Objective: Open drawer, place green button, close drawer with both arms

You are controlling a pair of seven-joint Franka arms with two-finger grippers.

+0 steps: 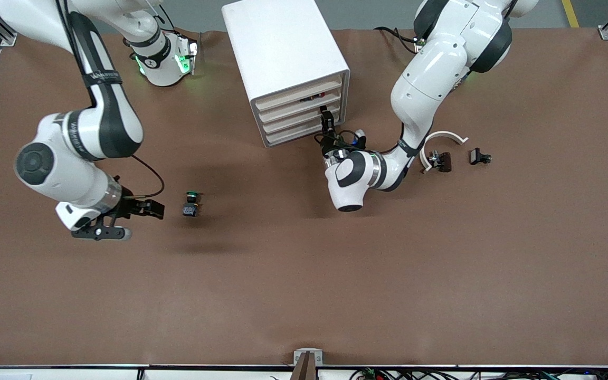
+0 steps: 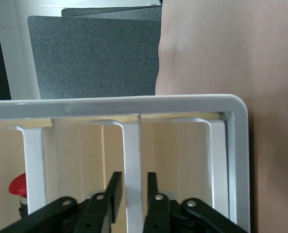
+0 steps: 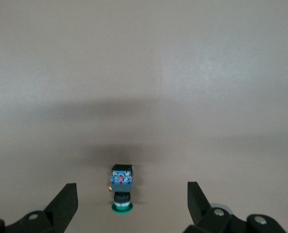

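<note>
The white cabinet [image 1: 283, 47] stands at the table's robot side, its four drawer fronts level with one another. My left gripper [image 1: 326, 117] is at those fronts. In the left wrist view the thin white edge of one middle drawer [image 2: 133, 155] runs between its fingers [image 2: 115, 190], which stand narrowly open with slim gaps. The button [image 1: 191, 203], green cap and dark blue body, lies on its side on the brown table toward the right arm's end. My right gripper [image 1: 140, 220] hangs well above the table, wide open and holding nothing. In the right wrist view the button [image 3: 122, 187] sits just ahead of the right gripper [image 3: 131, 191].
A white curved strip [image 1: 444, 138] and small black parts [image 1: 439, 161] [image 1: 479, 157] lie on the table toward the left arm's end. A red-capped part [image 2: 17, 186] shows inside a neighbouring drawer. The left arm's wrist [image 1: 349, 179] hangs low, nearer the front camera than the cabinet.
</note>
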